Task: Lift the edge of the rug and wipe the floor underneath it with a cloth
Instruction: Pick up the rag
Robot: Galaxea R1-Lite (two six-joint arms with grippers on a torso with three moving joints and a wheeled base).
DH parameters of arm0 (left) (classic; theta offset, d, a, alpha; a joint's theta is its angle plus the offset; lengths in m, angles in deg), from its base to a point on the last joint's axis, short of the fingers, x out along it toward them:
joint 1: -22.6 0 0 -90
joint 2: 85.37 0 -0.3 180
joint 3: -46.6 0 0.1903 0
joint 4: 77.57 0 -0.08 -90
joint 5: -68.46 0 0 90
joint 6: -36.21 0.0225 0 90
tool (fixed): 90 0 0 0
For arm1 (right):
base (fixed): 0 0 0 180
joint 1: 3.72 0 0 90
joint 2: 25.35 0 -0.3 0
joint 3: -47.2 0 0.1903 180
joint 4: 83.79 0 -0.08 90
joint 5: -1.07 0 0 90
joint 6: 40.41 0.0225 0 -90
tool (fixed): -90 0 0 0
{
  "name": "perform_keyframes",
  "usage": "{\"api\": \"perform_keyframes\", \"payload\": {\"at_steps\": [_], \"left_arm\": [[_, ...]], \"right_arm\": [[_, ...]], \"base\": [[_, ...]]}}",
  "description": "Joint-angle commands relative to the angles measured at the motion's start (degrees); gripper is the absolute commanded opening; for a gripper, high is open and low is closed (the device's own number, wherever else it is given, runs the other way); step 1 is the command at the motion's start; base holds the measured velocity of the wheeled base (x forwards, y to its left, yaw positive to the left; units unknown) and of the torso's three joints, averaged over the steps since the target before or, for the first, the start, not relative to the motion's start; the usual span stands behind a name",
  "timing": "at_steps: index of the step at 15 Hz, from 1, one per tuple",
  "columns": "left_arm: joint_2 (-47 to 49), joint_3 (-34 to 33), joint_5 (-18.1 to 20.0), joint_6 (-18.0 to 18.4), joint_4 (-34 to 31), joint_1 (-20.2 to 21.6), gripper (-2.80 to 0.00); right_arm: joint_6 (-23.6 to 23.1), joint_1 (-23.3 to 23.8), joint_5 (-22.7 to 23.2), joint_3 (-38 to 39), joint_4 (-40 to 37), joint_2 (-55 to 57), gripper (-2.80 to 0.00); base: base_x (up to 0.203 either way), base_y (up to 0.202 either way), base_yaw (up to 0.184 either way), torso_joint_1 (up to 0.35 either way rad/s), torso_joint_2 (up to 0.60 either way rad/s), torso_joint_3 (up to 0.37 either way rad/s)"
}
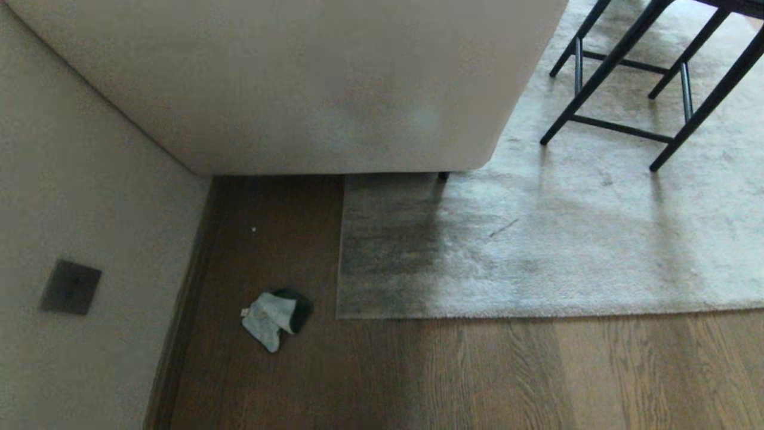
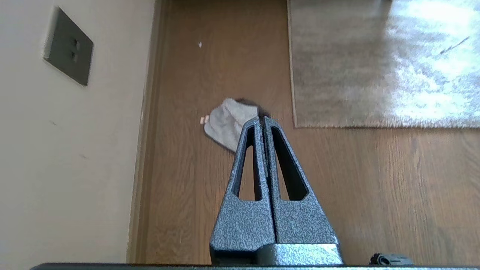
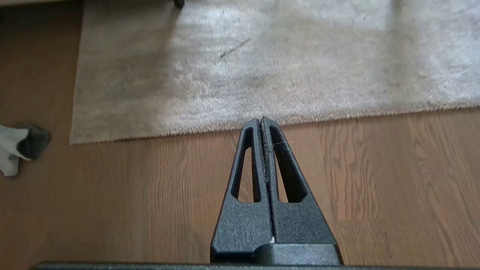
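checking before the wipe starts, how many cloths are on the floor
1: the cloth lies crumpled on the bare floor between the wall and the rug edge. Others could be hidden.

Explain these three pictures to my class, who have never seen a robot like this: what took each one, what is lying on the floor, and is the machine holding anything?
A wheeled robot with two arms took all three. One camera sits on its head, looking down; neither arm shows there. The other two sit on the wrists, behind each arm's pincer. The left gripper and the right gripper are both shut and hold nothing. On the floor, dark wooden boards, lies a small pale cloth near the wall. Beside it is the rug edge, lying flat. A sofa and black chair legs stand on the rug.
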Motion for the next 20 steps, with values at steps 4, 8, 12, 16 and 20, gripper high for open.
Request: {"api": "perform_keyframes", "payload": {"at_steps": [4,8,12,16,20], "left_arm": [[0.0,0.0,0.0,0.0,0.0,0.0,-2.80],[0.0,0.0,-0.1,-0.3,0.0,0.0,-2.80],[0.0,0.0,-0.1,-0.3,0.0,0.0,-2.80],[0.0,0.0,-0.2,-0.4,0.0,0.0,-2.80],[0.0,0.0,-0.2,-0.4,0.1,0.0,-2.80]], "right_arm": [[0.0,0.0,0.0,0.0,0.0,0.0,-2.80],[0.0,0.0,0.0,0.0,0.0,0.0,-2.80],[0.0,0.1,0.0,0.0,0.0,0.0,-2.80],[0.0,0.1,0.0,0.0,0.0,0.0,-2.80],[0.0,0.0,0.0,0.0,0.0,0.0,-2.80]], "base": [[0.000,0.000,0.000,0.004,0.00,-0.197],[0.000,0.000,0.000,0.003,0.00,-0.197],[0.000,0.000,0.000,0.002,0.00,-0.200],[0.000,0.000,0.000,0.002,0.00,-0.199],[0.000,0.000,0.000,0.003,0.00,-0.193]]}}
